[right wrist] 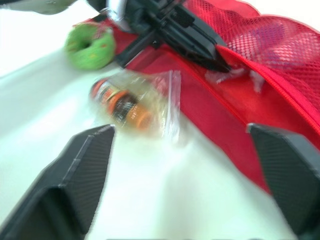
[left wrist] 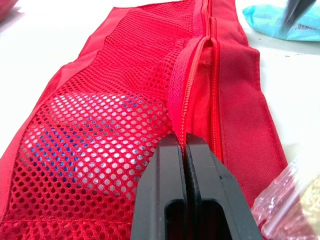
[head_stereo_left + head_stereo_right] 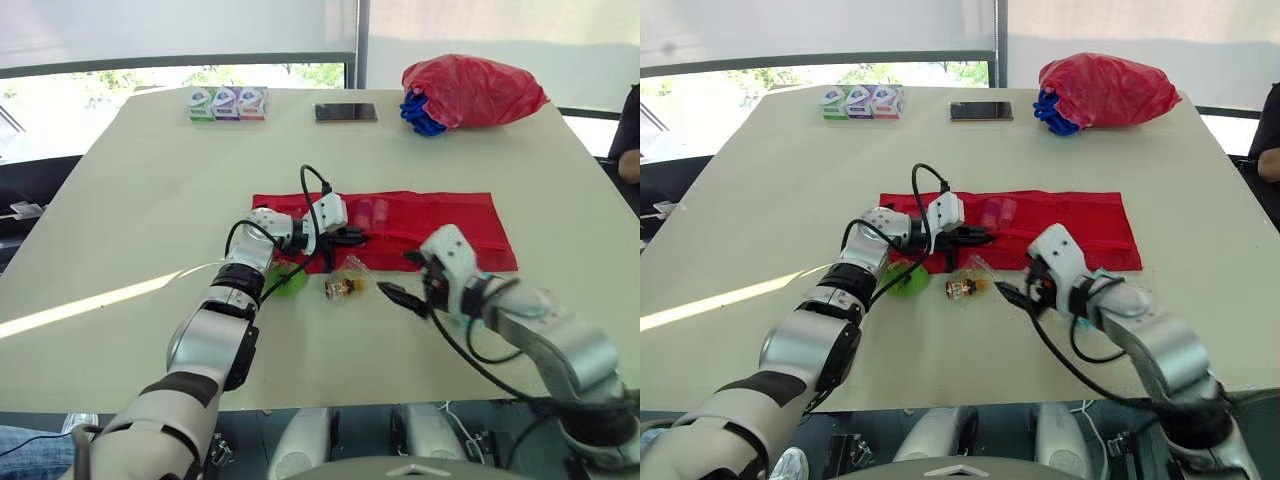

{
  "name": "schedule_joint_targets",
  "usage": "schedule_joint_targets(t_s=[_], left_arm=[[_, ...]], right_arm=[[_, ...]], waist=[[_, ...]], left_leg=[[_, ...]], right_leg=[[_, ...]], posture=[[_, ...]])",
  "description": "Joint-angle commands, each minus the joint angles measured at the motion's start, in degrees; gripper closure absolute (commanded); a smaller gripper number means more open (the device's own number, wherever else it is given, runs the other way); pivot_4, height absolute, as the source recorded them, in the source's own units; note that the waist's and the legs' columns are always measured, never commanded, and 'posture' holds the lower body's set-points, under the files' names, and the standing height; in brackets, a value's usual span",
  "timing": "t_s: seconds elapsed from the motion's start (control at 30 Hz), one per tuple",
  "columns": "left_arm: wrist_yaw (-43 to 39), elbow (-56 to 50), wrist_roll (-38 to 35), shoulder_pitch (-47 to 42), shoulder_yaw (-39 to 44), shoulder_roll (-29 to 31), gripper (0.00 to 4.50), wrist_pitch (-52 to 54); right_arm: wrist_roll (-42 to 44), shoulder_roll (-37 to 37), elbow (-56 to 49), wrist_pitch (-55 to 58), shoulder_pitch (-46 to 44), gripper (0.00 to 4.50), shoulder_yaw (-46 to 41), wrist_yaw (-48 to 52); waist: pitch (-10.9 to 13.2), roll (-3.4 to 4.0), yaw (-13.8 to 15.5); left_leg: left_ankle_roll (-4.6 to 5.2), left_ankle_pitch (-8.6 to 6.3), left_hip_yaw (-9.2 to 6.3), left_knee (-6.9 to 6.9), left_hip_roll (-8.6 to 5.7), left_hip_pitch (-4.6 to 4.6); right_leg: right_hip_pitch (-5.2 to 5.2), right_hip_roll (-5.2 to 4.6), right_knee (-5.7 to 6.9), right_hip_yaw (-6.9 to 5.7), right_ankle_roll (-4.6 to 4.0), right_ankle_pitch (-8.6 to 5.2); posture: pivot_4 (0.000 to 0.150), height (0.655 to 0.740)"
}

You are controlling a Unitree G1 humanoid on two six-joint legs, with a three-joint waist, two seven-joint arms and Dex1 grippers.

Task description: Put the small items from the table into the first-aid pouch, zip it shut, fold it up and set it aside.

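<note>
Left wrist view: we see the left gripper with its jaws pinched on the zip edge of the first-aid pouch. A pale blue packet lies just beside the pouch.
Right wrist view: the right gripper has its jaws spread wide, near the bagged bottle and green ring.
Count: one pouch, flat at mid-table. Three items sit at its near edge. Three small boxes, one phone and one red bag are at the far edge.
Room: we find bare table left of the pouch.
</note>
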Motion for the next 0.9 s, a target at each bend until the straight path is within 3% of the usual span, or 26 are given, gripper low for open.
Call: schedule_joint_targets(t_s=[0.03, 0.3, 0.5, 0.7, 0.9], left_arm=[[0.0, 0.0, -0.2, -0.8, 0.8, 0.5, 4.5, -1.2], [-0.3, 0.1, -0.3, -0.5, 0.7, 0.7, 4.5, -1.2], [-0.5, 0.0, -0.3, -0.4, 0.6, 0.7, 4.5, -1.2], [-0.4, 0.2, -0.1, -0.7, 0.5, 0.4, 4.5, -1.2], [-0.5, 0.2, 0.1, -0.7, 0.4, 0.1, 4.5, -1.1]], right_arm=[[5.8, -0.7, -3.8, -15.4, 7.0, 0.11, -12.2, 9.6], [14.2, -15.3, 5.4, -23.8, 19.2, 0.11, -36.1, 31.0], [17.1, -20.2, 9.6, -25.2, 20.8, 0.11, -42.3, 36.9], [16.4, -19.9, 8.0, -25.4, 17.2, 0.11, -36.8, 32.5], [10.2, -16.3, 5.0, -20.4, 6.2, 0.11, -15.2, 20.2]], waist=[[0.0, -0.02, 0.0], [0.1, -0.04, 0.1], [0.1, -0.06, 0.1], [0.1, -0.06, 0.2], [0.1, -0.09, 0.0]], left_leg=[[0.01, -0.01, -0.01, 0.0, 0.01, 0.03], [0.07, -0.04, 0.0, 0.01, 0.04, 0.26], [0.1, -0.06, 0.01, 0.01, 0.1, 0.28], [0.11, -0.07, 0.0, 0.01, 0.11, 0.27], [-0.01, 0.0, -0.03, 0.04, 0.1, 0.22]], right_leg=[[0.04, 0.01, -0.01, -0.02, 0.01, 0.0], [0.42, 0.02, -0.08, -0.04, 0.04, 0.01], [0.46, 0.01, -0.1, -0.04, 0.04, 0.01], [0.47, -0.02, -0.14, -0.04, 0.04, 0.01], [0.44, -0.03, -0.17, -0.07, 0.04, 0.02]], posture=[[0.15, 0.74], [0.15, 0.74], [0.15, 0.74], [0.15, 0.74], [0.15, 0.74]])
